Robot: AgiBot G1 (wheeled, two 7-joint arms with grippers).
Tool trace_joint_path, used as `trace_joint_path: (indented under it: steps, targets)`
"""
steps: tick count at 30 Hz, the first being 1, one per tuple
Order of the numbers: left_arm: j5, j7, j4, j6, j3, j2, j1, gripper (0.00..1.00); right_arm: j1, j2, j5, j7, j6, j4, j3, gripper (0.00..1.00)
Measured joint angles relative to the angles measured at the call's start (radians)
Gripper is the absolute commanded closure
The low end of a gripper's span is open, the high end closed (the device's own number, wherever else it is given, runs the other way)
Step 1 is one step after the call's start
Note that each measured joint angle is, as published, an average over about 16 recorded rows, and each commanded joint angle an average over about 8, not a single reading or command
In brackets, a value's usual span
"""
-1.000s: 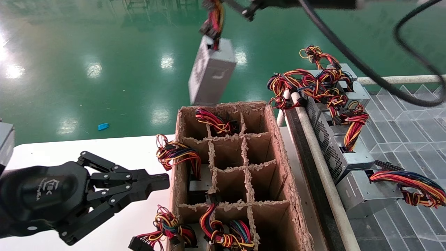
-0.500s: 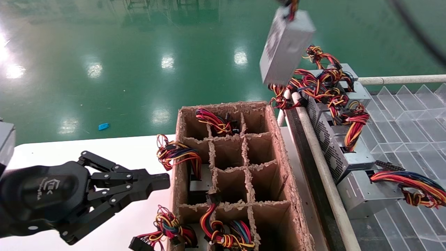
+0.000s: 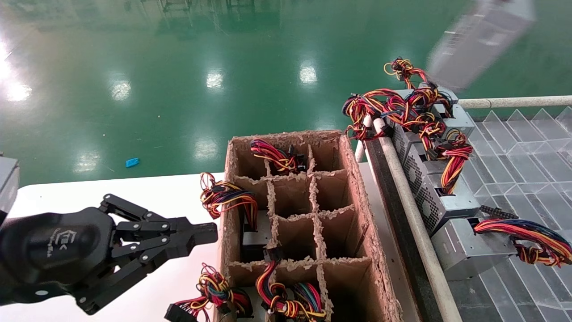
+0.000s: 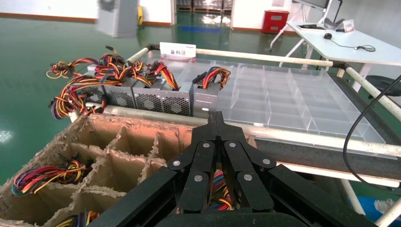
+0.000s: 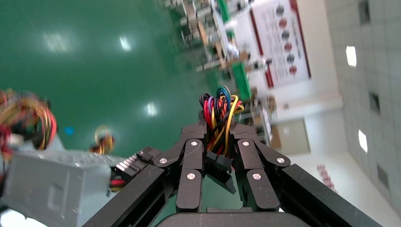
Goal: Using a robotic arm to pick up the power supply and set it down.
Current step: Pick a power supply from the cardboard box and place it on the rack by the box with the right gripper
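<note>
The right gripper (image 5: 218, 142), fingers clamped on the wire bundle (image 5: 220, 111), dangles the power supply (image 3: 480, 40); lower slowly, damping swing; left gripper (image 3: 196, 237) fingers together.

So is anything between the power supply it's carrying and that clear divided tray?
Nothing visible. The grey sheet-metal power supply hangs by its wire bundle from the right hand, in open air above the clear plastic divided tray, near the row of power supplies already there.
</note>
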Motion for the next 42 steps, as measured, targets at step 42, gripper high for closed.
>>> trace_joint_path:
  steps: [42]
  targets:
    - [0.000, 0.000, 0.000, 0.000, 0.000, 0.000, 0.000, 1.00, -0.056, 0.280, 0.174, -0.009, -0.228, -0.003, -0.052, 1.00]
